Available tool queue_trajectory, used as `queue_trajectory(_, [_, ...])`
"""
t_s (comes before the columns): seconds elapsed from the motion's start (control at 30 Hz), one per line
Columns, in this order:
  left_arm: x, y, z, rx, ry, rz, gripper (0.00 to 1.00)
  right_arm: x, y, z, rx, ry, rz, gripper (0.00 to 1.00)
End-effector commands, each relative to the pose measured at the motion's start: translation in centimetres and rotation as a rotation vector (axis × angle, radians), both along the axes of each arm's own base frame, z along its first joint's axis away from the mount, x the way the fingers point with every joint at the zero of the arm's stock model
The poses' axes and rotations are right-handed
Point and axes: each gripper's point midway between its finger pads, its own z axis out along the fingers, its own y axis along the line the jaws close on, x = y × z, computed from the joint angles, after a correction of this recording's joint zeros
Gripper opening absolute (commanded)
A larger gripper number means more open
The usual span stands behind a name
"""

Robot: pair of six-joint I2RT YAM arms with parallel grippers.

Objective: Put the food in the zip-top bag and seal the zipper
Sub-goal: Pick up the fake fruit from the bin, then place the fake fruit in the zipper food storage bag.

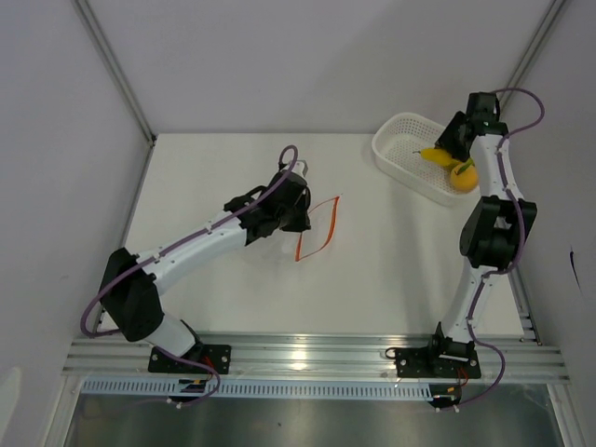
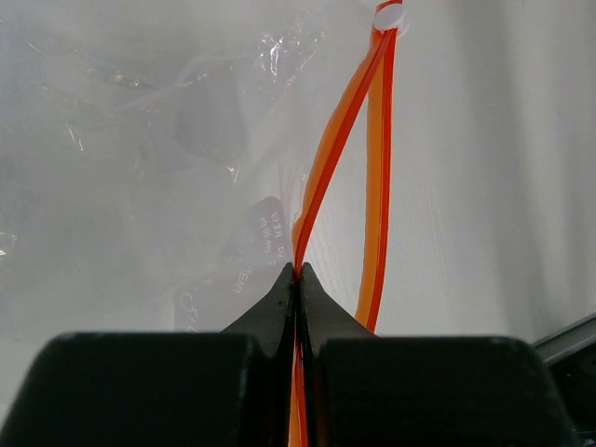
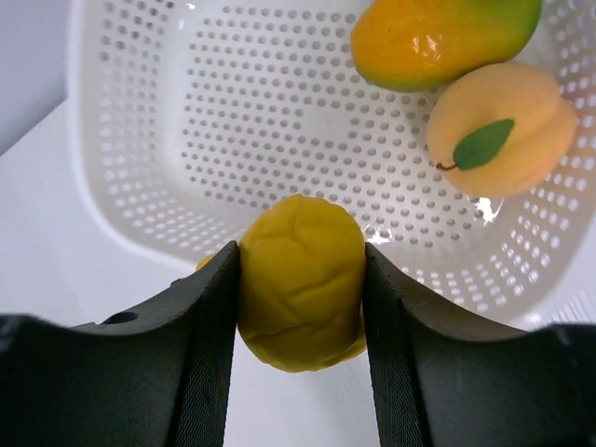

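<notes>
My left gripper (image 1: 304, 212) (image 2: 298, 272) is shut on one lip of the red-orange zipper (image 2: 328, 158) of the clear zip-top bag (image 2: 140, 140), whose mouth is held up above the table. The two strips stand apart, so the bag's mouth (image 1: 318, 228) is open in a loop. A white slider (image 2: 388, 16) sits at the far end. My right gripper (image 1: 440, 149) (image 3: 301, 256) is shut on the long yellow piece (image 3: 300, 279) and holds it over the near rim of the white basket (image 3: 140, 168). An orange-yellow mango (image 3: 438, 37) and a paler fruit with a green leaf (image 3: 498, 126) lie in the basket.
The white perforated basket (image 1: 396, 149) stands at the back right of the table, with an orange fruit (image 1: 463, 175) at its right end. Grey walls close in the table on both sides and behind. An aluminium rail (image 1: 307, 354) runs along the near edge.
</notes>
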Motion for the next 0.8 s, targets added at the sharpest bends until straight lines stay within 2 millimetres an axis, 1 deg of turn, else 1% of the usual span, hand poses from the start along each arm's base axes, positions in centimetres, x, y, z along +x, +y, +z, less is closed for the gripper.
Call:
queue_trajectory(0.0, [0.6, -0.9, 2.1, -0.068, 0.004, 0.01, 0.0, -2.1, 1.2, 6.2, -0.08, -0.087, 0.016, 0.0])
queue_trajectory(0.03, [0.7, -1.0, 2.3, -0.072, -0.001, 0.007, 0.01, -2.5, 2.5, 6.6, -0.085, -0.091, 0.048, 0.0])
queue_trajectory(0.07, [0.9, -0.9, 2.4, -0.069, -0.002, 0.005, 0.01, -3.0, 3.3, 7.1, -0.091, -0.095, 0.067, 0.0])
queue_trajectory(0.1, [1.1, -1.2, 2.7, -0.077, -0.002, -0.001, 0.0, -4.1, 4.0, 8.0, -0.114, -0.105, 0.084, 0.0])
queue_trajectory(0.17, [1.6, -1.2, 3.1, -0.098, 0.004, -0.002, 0.01, -5.3, 7.3, 8.6, -0.14, -0.114, 0.146, 0.0])
queue_trajectory(0.2, [1.5, -1.5, 3.2, -0.117, 0.016, -0.021, 0.01, -5.9, 8.2, 9.0, -0.167, -0.119, 0.168, 0.0])
queue_trajectory(0.23, [1.7, -1.6, 3.1, -0.119, 0.02, -0.026, 0.01, -7.2, 9.0, 9.4, -0.183, -0.124, 0.183, 0.0])
queue_trajectory(0.27, [1.9, -1.7, 3.3, -0.124, 0.023, -0.027, 0.01, -8.0, 11.4, 9.7, -0.195, -0.133, 0.235, 0.0])
queue_trajectory(0.3, [2.0, -1.7, 3.2, -0.126, 0.03, -0.029, 0.01, -8.7, 12.1, 10.0, -0.215, -0.14, 0.247, 0.0])
queue_trajectory(0.33, [2.0, -1.8, 2.8, -0.123, 0.043, -0.038, 0.01, -9.9, 12.7, 10.3, -0.228, -0.146, 0.264, 0.0])
queue_trajectory(0.37, [2.1, -1.9, 3.0, -0.125, 0.037, -0.041, 0.0, -10.7, 14.7, 10.6, -0.23, -0.161, 0.308, 0.0])
queue_trajectory(0.4, [2.2, -1.9, 2.9, -0.121, 0.039, -0.04, 0.01, -11.4, 15.6, 10.8, -0.236, -0.169, 0.327, 0.0])
queue_trajectory(0.43, [1.9, -2.2, 3.0, -0.133, 0.053, -0.06, 0.01, -12.1, 16.5, 11.1, -0.24, -0.182, 0.347, 0.0])
queue_trajectory(0.47, [1.9, -2.2, 2.9, -0.13, 0.056, -0.061, 0.01, -13.5, 17.9, 11.6, -0.251, -0.2, 0.376, 0.0])
queue_trajectory(0.57, [1.9, -2.0, 2.8, -0.123, 0.059, -0.058, 0.01, -15.6, 20.4, 12.1, -0.261, -0.229, 0.439, 0.0])
queue_trajectory(0.6, [1.8, -2.0, 3.1, -0.125, 0.056, -0.057, 0.01, -16.9, 21.9, 12.0, -0.268, -0.243, 0.48, 0.0])
queue_trajectory(0.67, [1.8, -2.0, 3.3, -0.13, 0.056, -0.059, 0.01, -18.0, 23.2, 11.8, -0.28, -0.251, 0.518, 0.0])
queue_trajectory(0.7, [1.7, -2.0, 3.5, -0.132, 0.052, -0.063, 0.01, -18.9, 24.7, 11.4, -0.294, -0.255, 0.554, 0.0])
queue_trajectory(0.77, [1.7, -2.0, 3.8, -0.137, 0.051, -0.065, 0.01, -19.6, 26.0, 11.1, -0.307, -0.254, 0.59, 0.0])
